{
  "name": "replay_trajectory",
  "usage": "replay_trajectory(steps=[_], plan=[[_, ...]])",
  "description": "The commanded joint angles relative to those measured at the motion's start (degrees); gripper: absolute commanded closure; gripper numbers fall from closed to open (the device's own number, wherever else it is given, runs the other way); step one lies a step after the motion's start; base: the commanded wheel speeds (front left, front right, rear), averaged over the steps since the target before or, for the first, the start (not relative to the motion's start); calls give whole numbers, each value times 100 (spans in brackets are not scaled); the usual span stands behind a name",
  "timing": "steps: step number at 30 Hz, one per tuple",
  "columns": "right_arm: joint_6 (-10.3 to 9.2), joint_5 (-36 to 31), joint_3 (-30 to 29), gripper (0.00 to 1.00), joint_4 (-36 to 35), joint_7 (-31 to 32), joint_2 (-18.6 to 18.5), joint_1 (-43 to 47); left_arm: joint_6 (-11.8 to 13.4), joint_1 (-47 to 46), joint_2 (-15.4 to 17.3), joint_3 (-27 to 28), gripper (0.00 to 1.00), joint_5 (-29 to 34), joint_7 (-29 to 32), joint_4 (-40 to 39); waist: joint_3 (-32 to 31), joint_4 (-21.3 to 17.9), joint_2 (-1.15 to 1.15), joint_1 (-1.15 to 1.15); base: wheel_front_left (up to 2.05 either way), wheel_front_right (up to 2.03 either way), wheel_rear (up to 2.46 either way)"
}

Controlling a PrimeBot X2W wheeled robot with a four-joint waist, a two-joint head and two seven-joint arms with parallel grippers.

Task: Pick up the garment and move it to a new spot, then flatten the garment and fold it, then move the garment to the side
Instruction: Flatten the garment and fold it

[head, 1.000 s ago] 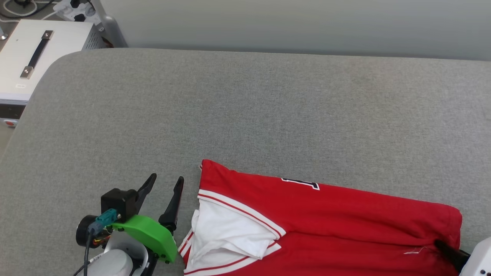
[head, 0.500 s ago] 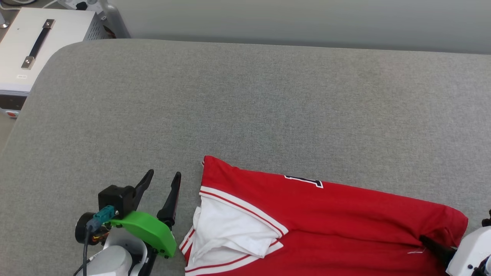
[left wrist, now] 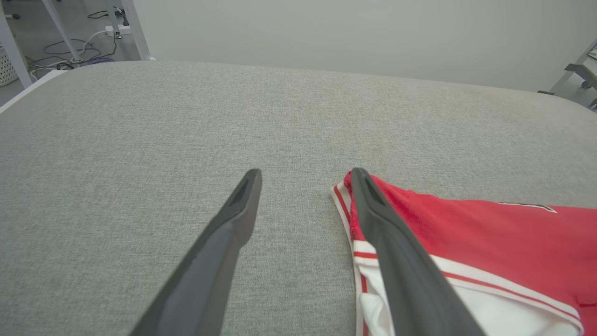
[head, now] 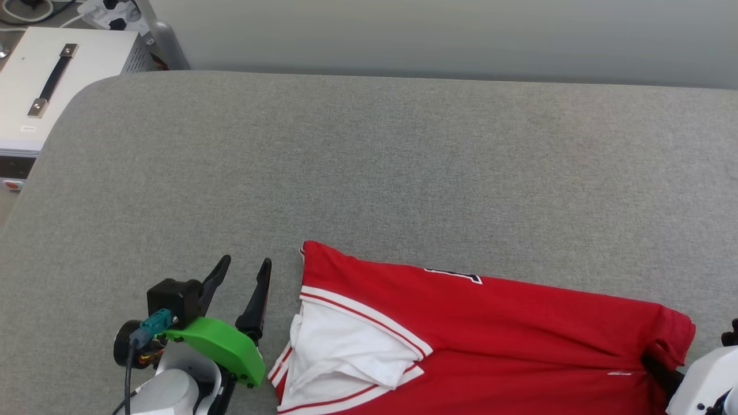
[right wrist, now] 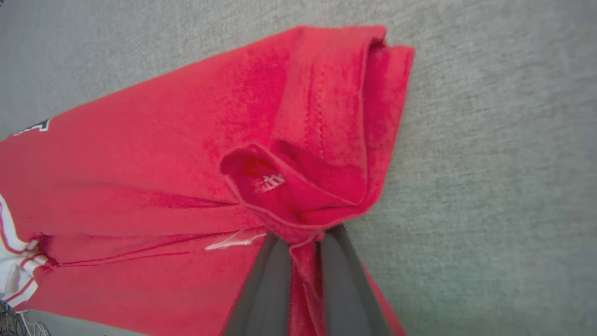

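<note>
Right gripper point(right wrist: 303, 235) fingers are seen pressed close together, with a bunched fold of the garment point(right wrist: 163, 163) pinched between them at its right end. In the head view that gripper point(head: 660, 369) is found at the near right corner of the padded table point(head: 369, 161). The left gripper point(head: 245, 268) is held wide apart with nothing between its fingers, low over the table's near edge and just beside the garment's left end; in its own wrist view point(left wrist: 305, 175) contact with the cloth cannot be told.

The table is covered in a grey woven fabric with a fine fleck, and its far left corner is rounded. The garment point(head: 519, 328) is laid along the near edge, from about the middle to the near right corner. It is made of red jersey knit folded into a long band, with a crumpled white sleeve point(head: 346, 351) and red-and-white striped trim at its left end point(left wrist: 489, 233). A white case point(head: 34, 98) with a black strap handle is set off the far left corner.

Black lettering point(head: 455, 275) outlined in white is cut off by a fold and cannot be read. A small white mark point(right wrist: 268, 183) on the pinched hem is too blurred to read. A loose white thread point(right wrist: 233, 240) is seen beside the grip.
</note>
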Motion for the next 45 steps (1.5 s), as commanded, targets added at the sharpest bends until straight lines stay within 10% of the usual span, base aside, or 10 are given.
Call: replay_trajectory(steps=[1,11,26,45], plan=[[-13,-72,-58,100,127,-84,-135,-27,-49,47,-29,35,0,63,-33,25,1,-8,0,0,0,0,0],[-13,-451,-561,100,772,-618,-855,-350,-88,66,-101,72,0,117,-33,77,-95,-9,0,0,0,0,0],[-13,-214,-412,100,-83,-374,-633,265,-187,388,-291,111,0,69,-34,233,-748,59,0,0,0,0,0],[-13,123,238,100,-2265,1083,963,631,-296,740,-427,300,0,136,-34,259,-1081,426,0,0,0,0,0]])
